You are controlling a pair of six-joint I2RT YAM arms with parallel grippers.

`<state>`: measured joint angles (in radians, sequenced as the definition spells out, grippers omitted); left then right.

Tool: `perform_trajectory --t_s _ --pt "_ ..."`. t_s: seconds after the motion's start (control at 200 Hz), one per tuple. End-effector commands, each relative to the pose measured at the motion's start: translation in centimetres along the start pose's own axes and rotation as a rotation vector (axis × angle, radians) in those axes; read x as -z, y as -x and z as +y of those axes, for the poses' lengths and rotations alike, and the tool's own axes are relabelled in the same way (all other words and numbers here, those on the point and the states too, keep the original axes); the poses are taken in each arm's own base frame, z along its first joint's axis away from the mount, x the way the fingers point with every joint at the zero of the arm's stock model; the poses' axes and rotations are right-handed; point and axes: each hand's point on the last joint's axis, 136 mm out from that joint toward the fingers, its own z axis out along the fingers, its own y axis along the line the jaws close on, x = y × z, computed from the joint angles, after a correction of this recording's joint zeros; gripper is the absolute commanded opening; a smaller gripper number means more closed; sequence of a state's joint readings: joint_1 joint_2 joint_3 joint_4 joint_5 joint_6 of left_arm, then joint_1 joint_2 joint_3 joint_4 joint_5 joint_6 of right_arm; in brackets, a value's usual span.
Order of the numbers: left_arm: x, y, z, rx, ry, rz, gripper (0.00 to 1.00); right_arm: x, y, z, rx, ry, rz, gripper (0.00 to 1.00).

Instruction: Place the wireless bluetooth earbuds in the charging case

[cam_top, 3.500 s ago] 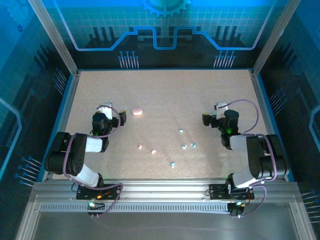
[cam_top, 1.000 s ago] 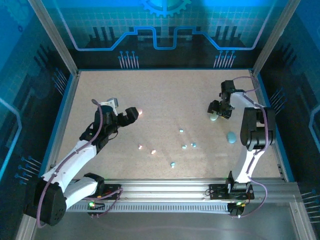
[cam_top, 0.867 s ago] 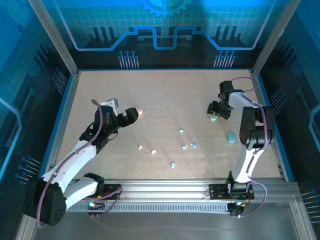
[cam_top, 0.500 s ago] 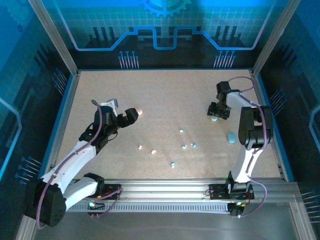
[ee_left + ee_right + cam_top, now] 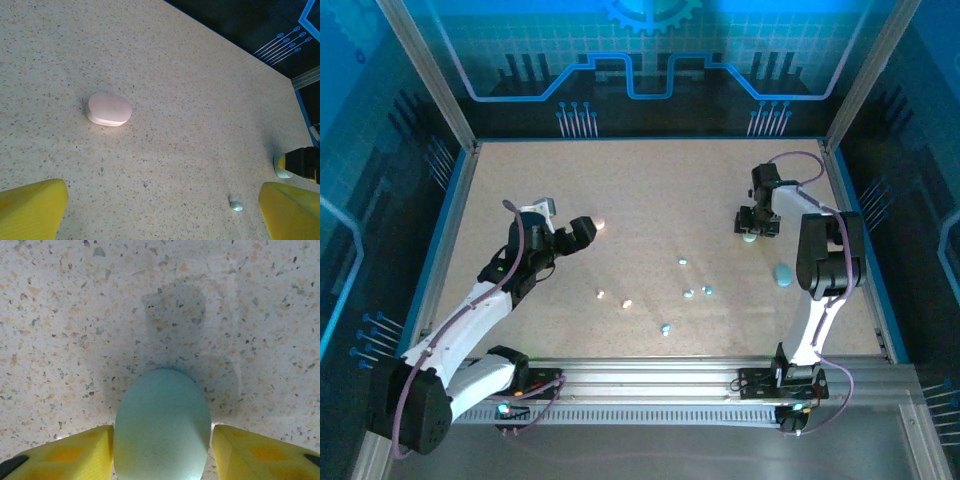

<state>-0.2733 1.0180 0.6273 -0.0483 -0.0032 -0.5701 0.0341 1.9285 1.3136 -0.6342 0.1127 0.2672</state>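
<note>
A teal oval charging case (image 5: 162,425) lies on the speckled table, and my right gripper (image 5: 162,440) is shut on its two sides with its yellow fingers (image 5: 65,452). From above, that right gripper (image 5: 750,226) is at the far right over the teal case (image 5: 749,238). A pink-white charging case (image 5: 110,108) lies closed ahead of my open left gripper (image 5: 164,200), apart from it. In the top view the left gripper (image 5: 582,230) is just left of the pink case (image 5: 599,222). Several tiny earbuds (image 5: 688,294) lie scattered mid-table. One teal earbud (image 5: 235,204) is near my left gripper's right finger.
A second teal case (image 5: 782,274) lies near the right arm's elbow. Two pale earbuds (image 5: 601,293) lie left of centre and one teal earbud (image 5: 665,327) nearer the front. A blue rim (image 5: 455,215) borders the table.
The right gripper's jaws have narrowed onto the teal case, and that wrist has lowered toward the table. The left arm has risen and shifted across the table.
</note>
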Motion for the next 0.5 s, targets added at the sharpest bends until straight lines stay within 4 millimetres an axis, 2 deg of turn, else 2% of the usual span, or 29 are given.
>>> perform_trajectory --t_s 0.0,0.495 --pt "0.61 0.69 -0.72 -0.026 -0.016 -0.023 0.99 -0.32 -0.52 0.54 0.039 0.015 0.011 0.54" --pt "0.54 0.63 -0.76 -0.02 -0.019 -0.02 0.99 -0.79 -0.85 0.62 0.043 0.013 0.041 0.53"
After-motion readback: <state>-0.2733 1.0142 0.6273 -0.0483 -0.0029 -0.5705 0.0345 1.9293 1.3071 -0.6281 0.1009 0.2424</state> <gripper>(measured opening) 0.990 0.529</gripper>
